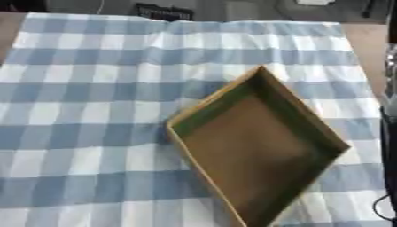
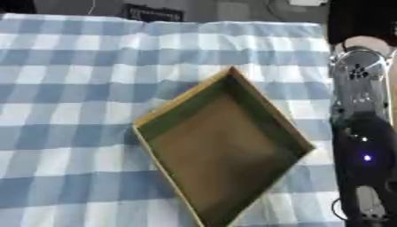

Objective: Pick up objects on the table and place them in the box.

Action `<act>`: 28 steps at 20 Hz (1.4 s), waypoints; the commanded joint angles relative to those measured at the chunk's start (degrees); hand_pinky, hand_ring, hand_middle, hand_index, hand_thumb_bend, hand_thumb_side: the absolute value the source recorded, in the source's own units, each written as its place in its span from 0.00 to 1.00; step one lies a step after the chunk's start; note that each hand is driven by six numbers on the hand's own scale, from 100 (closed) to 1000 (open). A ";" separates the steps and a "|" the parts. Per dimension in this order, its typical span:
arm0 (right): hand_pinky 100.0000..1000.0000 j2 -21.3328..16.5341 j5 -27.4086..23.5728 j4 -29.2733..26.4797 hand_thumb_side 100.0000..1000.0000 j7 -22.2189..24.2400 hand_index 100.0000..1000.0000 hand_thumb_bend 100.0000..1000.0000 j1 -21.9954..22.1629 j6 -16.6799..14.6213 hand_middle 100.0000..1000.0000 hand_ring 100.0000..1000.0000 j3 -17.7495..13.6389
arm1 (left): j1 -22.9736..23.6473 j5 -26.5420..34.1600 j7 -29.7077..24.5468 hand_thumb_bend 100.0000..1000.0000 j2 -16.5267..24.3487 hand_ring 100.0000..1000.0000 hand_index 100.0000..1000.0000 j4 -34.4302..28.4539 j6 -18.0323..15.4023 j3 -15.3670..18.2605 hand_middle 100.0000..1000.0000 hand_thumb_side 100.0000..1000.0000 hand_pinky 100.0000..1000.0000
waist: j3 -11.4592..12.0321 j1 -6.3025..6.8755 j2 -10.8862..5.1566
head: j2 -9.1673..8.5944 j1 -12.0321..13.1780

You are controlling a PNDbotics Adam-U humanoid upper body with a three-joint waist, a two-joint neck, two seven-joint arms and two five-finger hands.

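Note:
A shallow brown box [image 1: 225, 104] with greenish inner walls lies on the blue-and-white checked cloth [image 1: 85, 88], turned cornerwise, right of centre. Its inside looks bare. No loose object shows on the cloth. My right arm [image 2: 360, 133], black with silver joints, runs down the right edge of the right eye view beside the box; its hand is out of sight. My left arm and hand show in neither view.
The table's brown edge [image 1: 371, 53] shows to the right of the cloth. Dark things [image 1: 163, 11] stand beyond the far edge. A black cable [image 1: 381, 205] hangs at the lower right.

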 commanded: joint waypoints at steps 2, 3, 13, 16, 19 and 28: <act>0.41 -0.89 0.04 -0.75 0.74 0.28 0.57 0.00 -0.63 0.92 0.34 0.36 0.55 | 0.43 -0.80 -0.23 0.18 1.18 0.72 0.85 -0.97 -0.83 -0.65 0.83 1.00 0.69 | -0.37 1.07 -0.63 | -0.22 0.39; 0.41 -0.80 0.01 -0.75 0.72 0.14 0.57 0.00 -0.61 1.15 0.34 0.36 0.50 | 0.21 -0.74 -0.29 0.18 1.00 0.72 0.85 -0.97 -1.00 -0.82 0.83 1.00 0.70 | -0.47 1.20 -0.61 | -0.78 -0.46; 0.41 -0.15 -0.21 -0.75 0.73 -1.55 0.56 0.00 -1.51 0.70 0.33 0.36 -0.29 | -3.31 0.19 -4.13 0.17 2.45 0.70 0.84 -0.97 -0.41 -4.01 0.83 1.00 0.69 | -1.72 1.78 -0.52 | -0.62 -2.72; 0.41 0.27 -0.52 -0.75 0.73 -1.70 0.56 0.00 -2.01 0.64 0.33 0.36 -0.19 | -5.80 0.87 -9.16 0.15 4.14 0.68 0.85 -0.97 5.28 -7.24 0.84 1.00 0.67 | -2.71 2.10 -0.49 | -1.82 -2.68; 0.41 1.20 -1.02 -0.75 0.74 -2.03 0.55 0.00 -2.85 0.74 0.33 0.35 -0.11 | -8.88 -0.81 -15.71 0.12 5.23 0.67 0.85 -0.77 14.11 -10.51 0.85 1.00 0.67 | -4.02 2.40 -0.17 | -3.02 -1.77; 0.41 6.69 -3.42 -0.75 0.75 -3.99 0.54 0.00 -7.90 2.04 0.32 0.34 0.41 | -20.91 -16.64 -30.16 0.09 -3.05 0.69 0.83 19.94 15.94 -21.86 0.85 1.00 0.71 | -9.18 3.51 2.11 | -5.75 4.42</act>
